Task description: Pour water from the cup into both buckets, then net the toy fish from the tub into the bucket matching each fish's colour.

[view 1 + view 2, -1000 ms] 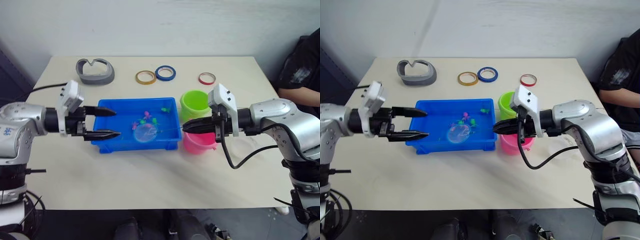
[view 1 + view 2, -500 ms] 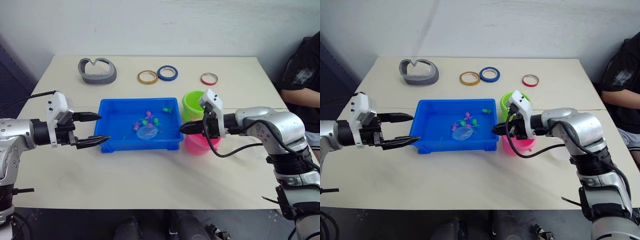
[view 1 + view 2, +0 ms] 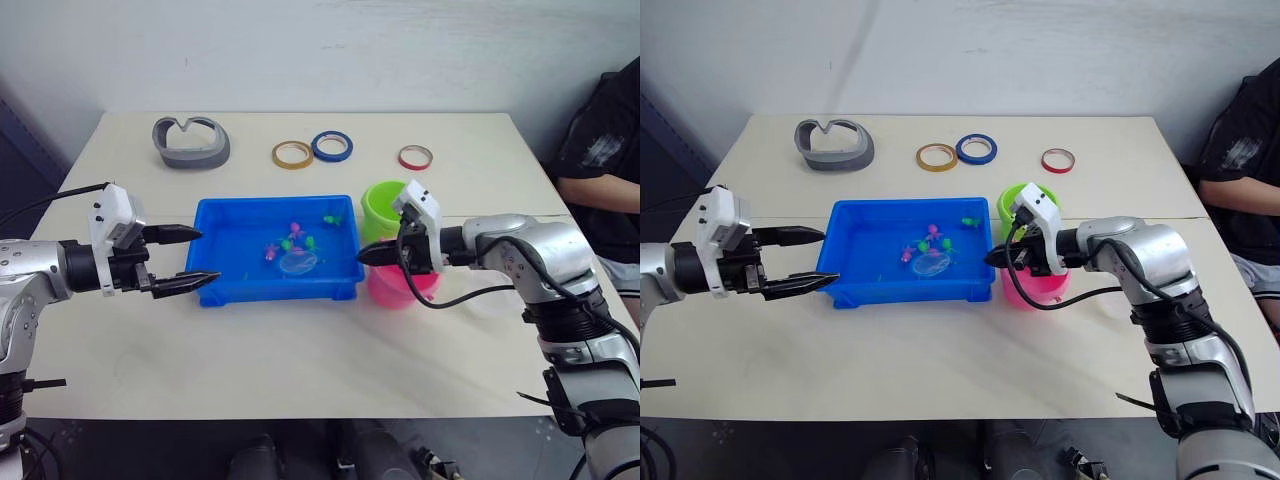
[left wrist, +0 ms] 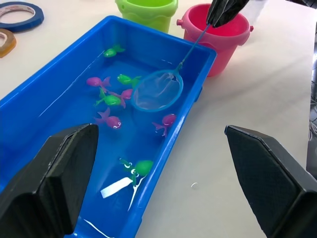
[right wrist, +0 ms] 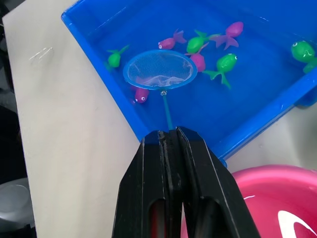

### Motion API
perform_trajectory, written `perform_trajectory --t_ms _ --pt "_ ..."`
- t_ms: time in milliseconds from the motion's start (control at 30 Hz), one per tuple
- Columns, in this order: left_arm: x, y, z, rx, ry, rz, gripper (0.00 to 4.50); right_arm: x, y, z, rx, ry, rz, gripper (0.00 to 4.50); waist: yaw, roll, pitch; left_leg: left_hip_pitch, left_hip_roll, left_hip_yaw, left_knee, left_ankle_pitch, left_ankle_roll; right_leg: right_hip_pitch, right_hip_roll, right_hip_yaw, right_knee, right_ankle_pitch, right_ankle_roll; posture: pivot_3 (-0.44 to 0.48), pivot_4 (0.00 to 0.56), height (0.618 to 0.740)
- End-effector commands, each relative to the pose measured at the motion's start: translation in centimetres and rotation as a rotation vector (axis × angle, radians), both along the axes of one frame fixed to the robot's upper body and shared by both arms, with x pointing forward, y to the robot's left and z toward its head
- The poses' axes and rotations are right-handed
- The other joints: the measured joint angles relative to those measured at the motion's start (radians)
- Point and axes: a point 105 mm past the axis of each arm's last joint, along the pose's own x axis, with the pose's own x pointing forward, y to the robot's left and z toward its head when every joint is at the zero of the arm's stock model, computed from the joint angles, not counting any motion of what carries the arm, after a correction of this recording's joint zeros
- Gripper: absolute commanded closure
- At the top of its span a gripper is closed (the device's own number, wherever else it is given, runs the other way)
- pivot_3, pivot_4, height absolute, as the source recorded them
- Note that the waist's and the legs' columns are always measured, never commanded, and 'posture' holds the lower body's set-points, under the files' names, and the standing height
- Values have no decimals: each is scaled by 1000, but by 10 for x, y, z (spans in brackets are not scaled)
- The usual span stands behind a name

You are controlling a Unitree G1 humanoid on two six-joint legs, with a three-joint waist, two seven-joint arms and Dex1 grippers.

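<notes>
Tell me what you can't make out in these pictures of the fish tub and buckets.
- Inside of the green bucket: head views too small to show water; left wrist view cuts it off at the edge.
- Pink bucket: right gripper covers part of it.
- Whether the net holds a fish: mesh blurs what lies under it.
- Person: cut off by the edge.

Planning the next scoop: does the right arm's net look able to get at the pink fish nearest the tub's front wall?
Probably yes. The right gripper holds the net with its hoop already over the tub, right beside that pink fish. Nothing lies between them, though the front wall is close.
</notes>
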Motion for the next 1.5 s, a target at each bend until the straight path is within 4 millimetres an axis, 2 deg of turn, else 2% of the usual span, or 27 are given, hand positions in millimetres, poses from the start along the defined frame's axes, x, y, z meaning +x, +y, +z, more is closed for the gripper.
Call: perform_trajectory --t_ms 33,233,567,833,1100,1233,1500 --pt "-3 0 18 8 -63 -5 34 3 2 4 4 -30 6 4500 -1 0 0 0 0 0 0 0 0 0 0 0 0 0 0 0 150 740" --pt "-2 1 17 20 -62 -6 34 3 3 0 1 -20 9 4500 -2 0 0 0 0 0 0 0 0 0 0 0 0 0 0 0 150 740" --pt "1 1 20 30 -74 2 34 16 1 -12 -12 -37 -48 4500 -2 0 0 0 0 0 0 0 0 0 0 0 0 0 0 0 150 740" --pt "2 1 20 35 -74 2 34 12 10 1 54 -96 -12 4500 -1 0 0 0 0 0 0 0 0 0 0 0 0 0 0 0 150 740" --pt "6 -1 20 34 -77 -7 34 9 14 6 66 -170 13 4500 -2 0 0 0 0 0 0 0 0 0 0 0 0 0 0 0 150 740" --pt "6 -3 20 29 -77 -14 34 1 14 5 42 -230 69 4500 0 0 0 0 0 0 -1 0 0 0 0 0 0 0 0 0 150 740" --pt "8 -18 33 -72 -82 -65 34 -17 2 32 81 -444 95 4500 5 0 0 0 0 0 -1 0 0 0 0 0 -1 0 0 0 150 740"
